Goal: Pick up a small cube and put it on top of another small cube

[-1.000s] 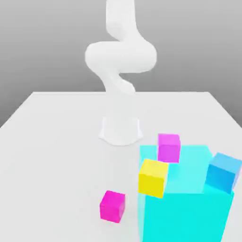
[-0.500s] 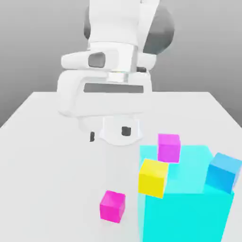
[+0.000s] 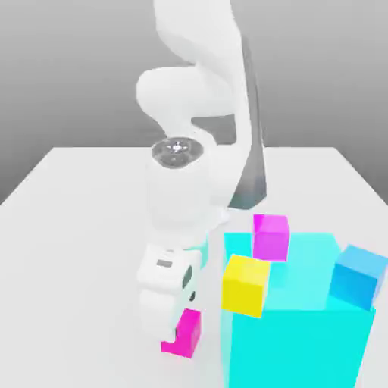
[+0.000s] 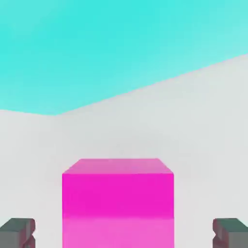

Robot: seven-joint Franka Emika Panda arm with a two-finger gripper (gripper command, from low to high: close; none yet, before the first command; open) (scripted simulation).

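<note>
A rendered test scene, no real room. Flat grey backdrop behind a plain white table, without walls or furniture. Bright single-coloured blocks: big cyan block, yellow cube against its front corner, blue cube and violet cube on top, pink cube just beside it. Smooth white robot arm behind.

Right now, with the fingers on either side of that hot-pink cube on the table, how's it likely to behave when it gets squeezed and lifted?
The hot-pink cube looks rigid with flat, parallel sides, so the open gripper should probably clamp it squarely. Sitting flat on the table, it seems unlikely to roll or tip. Its smooth, plain faces might slip under a light squeeze.
</note>
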